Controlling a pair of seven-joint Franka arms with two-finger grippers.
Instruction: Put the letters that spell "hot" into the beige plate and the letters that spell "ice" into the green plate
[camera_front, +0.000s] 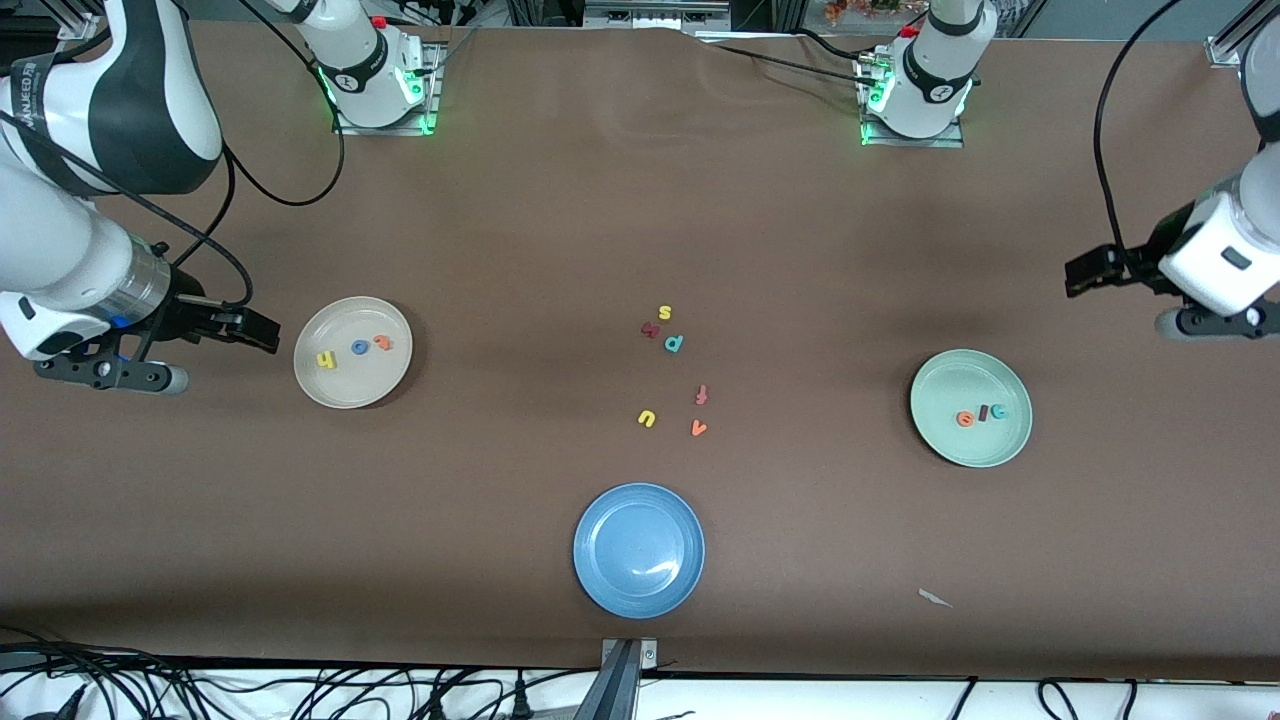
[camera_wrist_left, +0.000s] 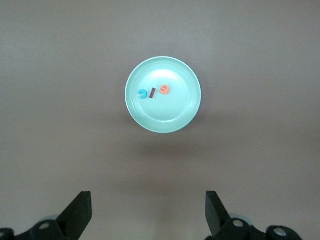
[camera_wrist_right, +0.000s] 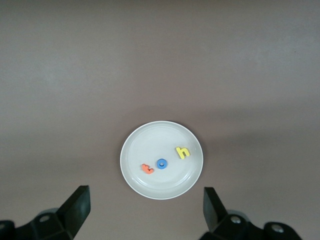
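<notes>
Beige plate (camera_front: 352, 385): three letters. Green plate (camera_front: 970, 443): three. Left gripper (camera_front: 1085, 272), right gripper (camera_front: 262, 332) fingers released.

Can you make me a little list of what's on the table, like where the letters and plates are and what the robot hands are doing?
beige plate: holds yellow h, blue o, orange t
green plate: holds orange e, dark red i, teal c
blue plate: nothing in it
loose letters: six, mid-table
left gripper: open, holds nothing, at its end of the table
right gripper: open, holds nothing, beside beige plate
</notes>
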